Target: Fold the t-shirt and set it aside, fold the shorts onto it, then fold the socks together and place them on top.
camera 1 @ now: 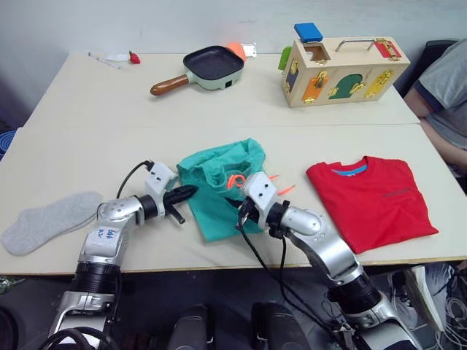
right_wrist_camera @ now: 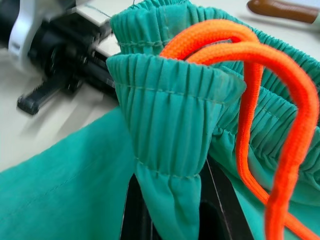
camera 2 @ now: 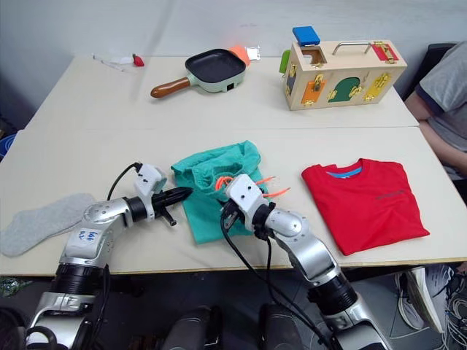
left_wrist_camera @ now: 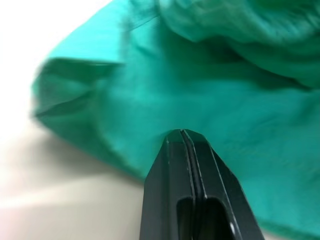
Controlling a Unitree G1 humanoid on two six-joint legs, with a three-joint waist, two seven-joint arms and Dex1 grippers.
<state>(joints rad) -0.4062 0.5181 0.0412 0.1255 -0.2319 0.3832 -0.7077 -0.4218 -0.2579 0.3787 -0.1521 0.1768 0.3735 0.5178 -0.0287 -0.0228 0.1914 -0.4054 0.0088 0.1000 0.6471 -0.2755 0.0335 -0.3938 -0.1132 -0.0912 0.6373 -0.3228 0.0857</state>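
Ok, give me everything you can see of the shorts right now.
The shorts are teal-green soft fabric, crumpled and partly folded near the table's front edge, between the sock and the folded red t-shirt. The gathered elastic waistband is bunched up, with the orange drawstring looped loose over it. The right tool pinches a fold of the waistband. The left tool, shut, sits at the shorts' left edge.
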